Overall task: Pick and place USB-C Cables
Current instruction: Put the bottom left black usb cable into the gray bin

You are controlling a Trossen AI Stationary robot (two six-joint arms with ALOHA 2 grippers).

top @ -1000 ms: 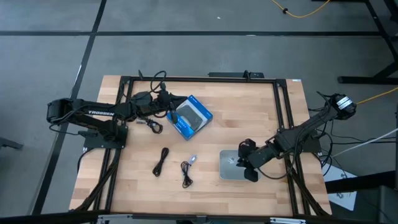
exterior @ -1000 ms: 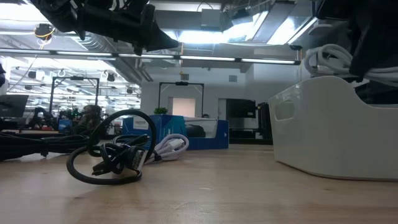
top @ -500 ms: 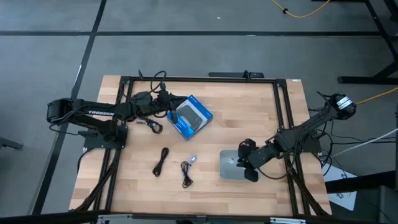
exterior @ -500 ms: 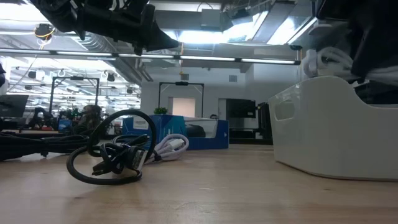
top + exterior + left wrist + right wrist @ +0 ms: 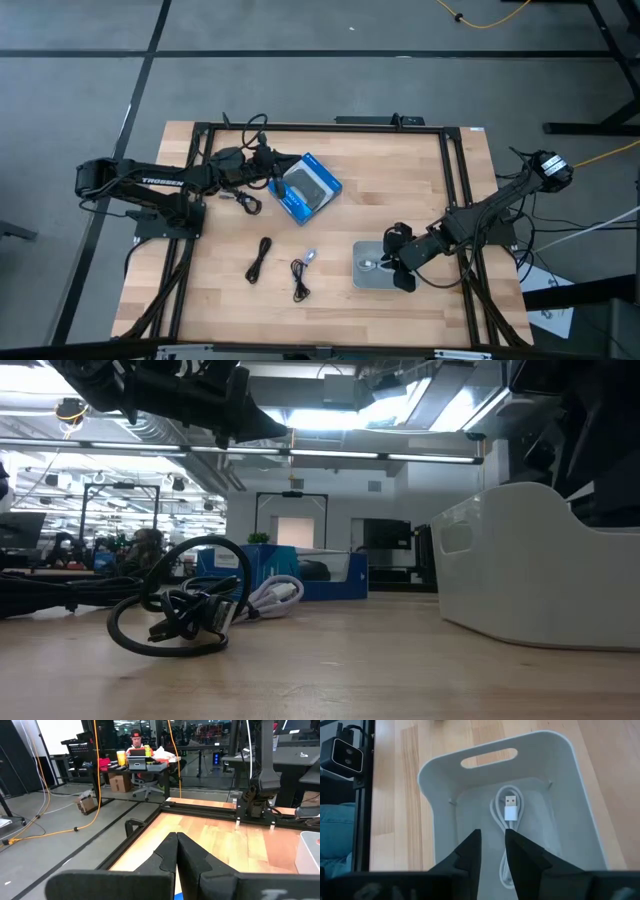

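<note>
A white coiled cable with a small metal plug end (image 5: 508,827) lies loose on the floor of the pale grey, handle-slotted plastic bin (image 5: 440,780), at the centre of the right wrist view; in the high view the bin (image 5: 360,275) sits lower right of centre on the light wooden table (image 5: 390,180). The right gripper (image 5: 493,845) hangs just above the bin, its fingers (image 5: 470,847) a narrow gap apart and holding nothing, so the cable appears released. Four cables remain on the table: a black bundle (image 5: 259,258) and a black cable beside a small whitish one (image 5: 301,272) lower left of centre, and a black coil (image 5: 243,199) near the blue-and-black flat box (image 5: 305,187), upper left of centre. The left gripper (image 5: 176,851), fingers pressed together and empty, waits above the table's upper left area. To finish the step cleanly, the right arm should probably rise straight out of the bin before turning toward the remaining bundles, so a finger does not snag the coil or tip the rim.
</note>
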